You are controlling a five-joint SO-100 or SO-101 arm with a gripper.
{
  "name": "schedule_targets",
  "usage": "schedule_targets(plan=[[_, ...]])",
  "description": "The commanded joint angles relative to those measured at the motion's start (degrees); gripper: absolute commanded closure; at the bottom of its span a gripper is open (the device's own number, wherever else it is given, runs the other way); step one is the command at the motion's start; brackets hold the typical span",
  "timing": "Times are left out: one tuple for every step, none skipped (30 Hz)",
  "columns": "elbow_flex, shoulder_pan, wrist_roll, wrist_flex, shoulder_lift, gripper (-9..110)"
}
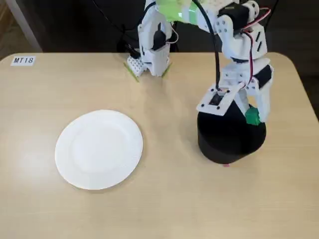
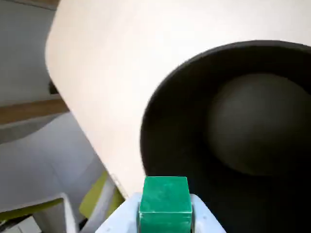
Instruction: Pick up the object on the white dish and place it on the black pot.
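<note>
Label: at the far left corner of the table [image 1: 164, 199] in the fixed view you see a small white tag [image 1: 23, 60] reading MT18.

Plate: your white paper plate [image 1: 98, 149] lies flat on the left half of the table in the fixed view, ribbed rim all round, its surface bare.

Arm base: at the far edge, right of the plate and further back, you see the white base [image 1: 152, 45] of the arm with a light green band on the link above it.

Arm: from the base it reaches to the right in the fixed view and bends down over the pot.

Fingers: your fingers [image 1: 252, 118] are closed narrow on the green cube; in the wrist view the white fingers [image 2: 165, 224] sit at the bottom edge, pressed to both sides of the cube.

Cube: the green cube [image 1: 252, 117] is held over the pot's right rim in the fixed view; in the wrist view the cube [image 2: 164, 201] hangs just at the near edge of the pot's opening.

Pot: the black pot [image 1: 224, 144] stands upright on the right half of the table, well apart from the plate; in the wrist view the pot [image 2: 228, 126] shows you its dark round inside.
</note>
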Motion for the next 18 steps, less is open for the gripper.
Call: schedule_targets(plan=[[0.79, -0.70, -0.97, 0.18, -0.44, 101], [1.23, -1.05, -1.41, 0.18, -1.23, 101], [1.49, -1.41, -1.67, 0.18, -2.11, 101], [1.67, -1.76, -1.85, 0.44, -2.99, 101], [1.76, -2.02, -2.11, 0.70, -3.96, 101], [1.76, -2.29, -2.29, 1.14, -4.83, 101], [1.85, -2.46, -2.46, 1.58, -5.89, 101], [1.85, -2.64, -2.81, 1.93, -6.86, 101], [1.85, -2.72, -3.16, 2.29, -8.00, 101], [1.85, -2.81, -3.52, 2.37, -9.05, 101], [1.85, -2.90, -3.78, 2.46, -10.11, 101], [1.85, -2.90, -4.13, 2.46, -11.16, 101], [1.85, -2.90, -4.31, 2.46, -12.13, 101], [1.85, -2.90, -4.48, 2.46, -13.01, 101], [1.76, -2.90, -4.75, 2.37, -13.89, 101], [1.58, -2.72, -4.83, 2.46, -14.77, 101], [1.49, -2.55, -4.92, 2.46, -15.56, 101], [1.41, -2.46, -5.01, 2.46, -16.17, 101]])
